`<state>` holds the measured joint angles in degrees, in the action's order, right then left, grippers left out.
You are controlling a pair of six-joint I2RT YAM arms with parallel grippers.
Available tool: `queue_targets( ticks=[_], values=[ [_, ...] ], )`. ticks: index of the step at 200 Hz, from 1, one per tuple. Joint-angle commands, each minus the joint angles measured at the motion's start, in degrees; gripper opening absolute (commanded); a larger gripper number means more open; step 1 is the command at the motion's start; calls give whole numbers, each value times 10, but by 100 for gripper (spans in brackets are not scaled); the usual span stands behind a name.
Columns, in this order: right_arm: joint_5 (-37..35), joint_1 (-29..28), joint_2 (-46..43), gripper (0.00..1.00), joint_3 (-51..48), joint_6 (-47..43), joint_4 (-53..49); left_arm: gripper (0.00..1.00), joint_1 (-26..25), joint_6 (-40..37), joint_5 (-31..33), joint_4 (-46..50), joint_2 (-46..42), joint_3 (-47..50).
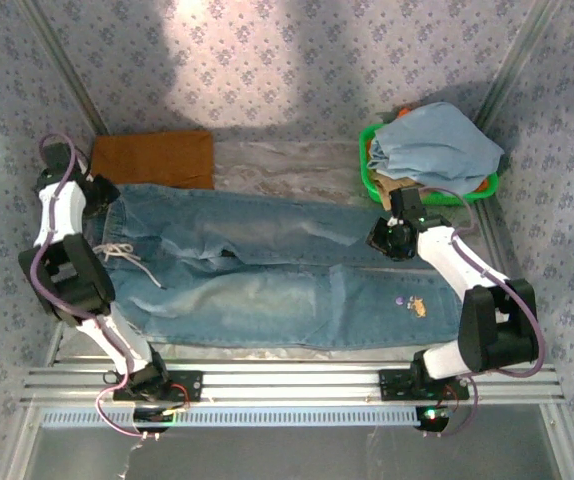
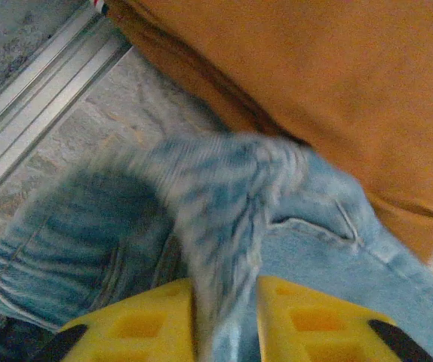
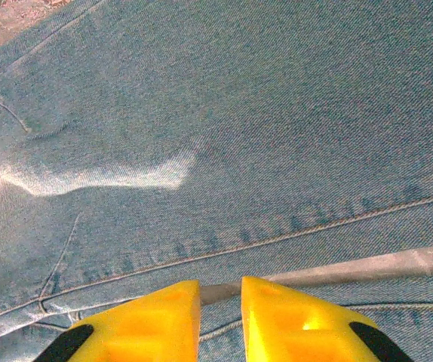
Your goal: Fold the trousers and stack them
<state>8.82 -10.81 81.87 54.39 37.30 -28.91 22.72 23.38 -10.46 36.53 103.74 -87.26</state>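
The trousers (image 1: 267,270) lie flat across the table, waistband to the left and both legs running right. My left gripper (image 1: 105,195) sits at the waistband's far corner. In the left wrist view it (image 2: 228,302) is opening around a raised fold of denim (image 2: 224,204) that passes between the yellow fingers (image 2: 141,320). My right gripper (image 1: 385,240) hovers at the end of the far leg. In the right wrist view it (image 3: 221,290) is above the trousers (image 3: 239,128), jaws close together at the stitched edge, with a thin strip of table (image 3: 397,262) beside it.
A folded orange-brown garment (image 1: 152,158) lies just behind the waistband, close to my left gripper, and shows in the left wrist view (image 2: 314,75). A green basket (image 1: 367,165) holding a pale grey-blue garment (image 1: 437,145) stands at the back right. Metal rails (image 1: 267,385) line the near edge.
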Motion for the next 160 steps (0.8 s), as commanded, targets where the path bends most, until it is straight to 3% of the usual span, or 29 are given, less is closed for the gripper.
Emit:
queue_targets(
  ticks=[1, 22, 36, 64, 70, 88, 97, 133, 160],
  values=[
    [-7, -4, -6, 25, 2, -33, -26, 48, 23, 20, 28, 4, -9, -27],
    [-5, -11, -4, 29, 4, -41, -28, 68, 16, 44, 58, 18, -57, -23],
    [-5, -26, 17, 31, 18, -39, -21, 70, -12, 64, 62, 21, -94, -1],
    [-8, -68, 90, 34, 80, -27, -7, 70, -139, 110, 91, -27, -182, 126],
    [-6, -78, 111, 31, 94, -22, -1, 70, -167, 117, 89, -50, -200, 164],
    [-16, -104, 175, 9, 151, -17, 8, 68, -220, 157, 89, -109, -225, 260],
    [-29, -115, 207, 0, 178, -17, 10, 66, -228, 167, 66, -149, -226, 300],
    [-80, -102, 321, 0, 251, 15, -19, 63, -231, 215, 81, -210, -196, 408],
    [-96, -81, 345, 0, 245, 23, -31, 63, -215, 236, 115, -224, -207, 469]
  ],
)
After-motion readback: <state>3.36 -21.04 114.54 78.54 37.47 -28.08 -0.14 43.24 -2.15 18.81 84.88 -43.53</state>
